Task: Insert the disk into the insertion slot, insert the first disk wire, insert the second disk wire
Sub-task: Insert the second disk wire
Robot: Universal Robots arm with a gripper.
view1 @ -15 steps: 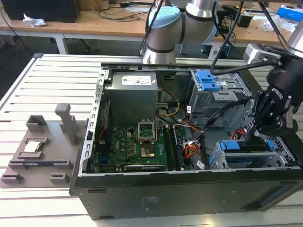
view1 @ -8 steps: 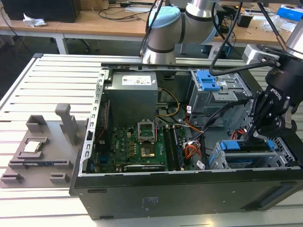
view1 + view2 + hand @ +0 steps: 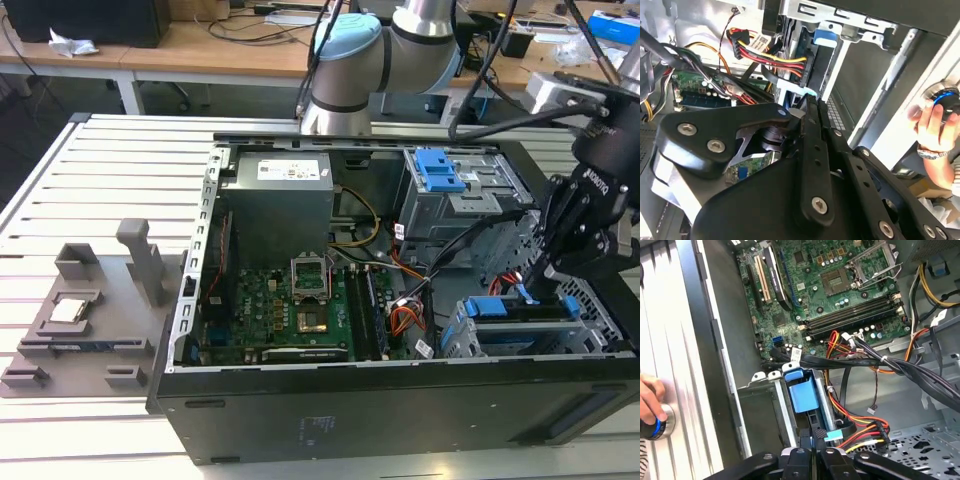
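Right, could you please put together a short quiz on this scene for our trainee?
1. True or false: the disk already sits in the insertion slot.
2. The gripper is nearest to: A the power supply, B the disk, C the grey fixture on the table.
3. Fill in: in both wrist views, a person's ____ rests on the round knob beside the case.
Key: 1 true; 2 B; 3 hand.

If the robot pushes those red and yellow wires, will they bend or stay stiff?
Probably bend: the red and yellow wires are thin and already curve in loose loops. Pushed sideways they would likely flop and spring back. Their black plug looks rigid, so it should hold its shape.
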